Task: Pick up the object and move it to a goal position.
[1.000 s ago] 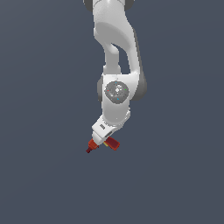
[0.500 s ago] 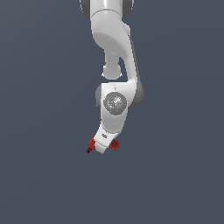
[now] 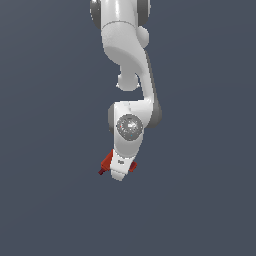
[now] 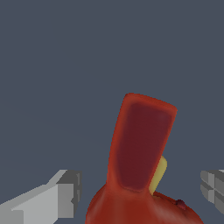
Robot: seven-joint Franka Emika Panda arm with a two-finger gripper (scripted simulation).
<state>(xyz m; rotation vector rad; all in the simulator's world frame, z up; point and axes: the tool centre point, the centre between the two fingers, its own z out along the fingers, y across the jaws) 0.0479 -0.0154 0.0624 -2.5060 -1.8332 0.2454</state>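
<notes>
The object (image 3: 105,163) is a small red-orange drill-shaped item with a dark tip, low in the exterior view and mostly hidden behind the white hand. My gripper (image 3: 120,173) sits over it, with red showing on both sides of the hand. In the wrist view the object (image 4: 141,144) fills the space between the two grey fingers (image 4: 65,192), its flat red handle pointing away and a yellow patch on its side. My gripper (image 4: 140,188) is open, the fingers standing wide on either side of the object's body and very near it.
Only a plain dark grey surface surrounds the arm in both views. No other objects, containers or edges show. No goal marker is visible.
The wrist has turned and the hand has straightened to point more nearly down in the exterior view, squaring up over the object. The object's red tip stays at the same spot.
</notes>
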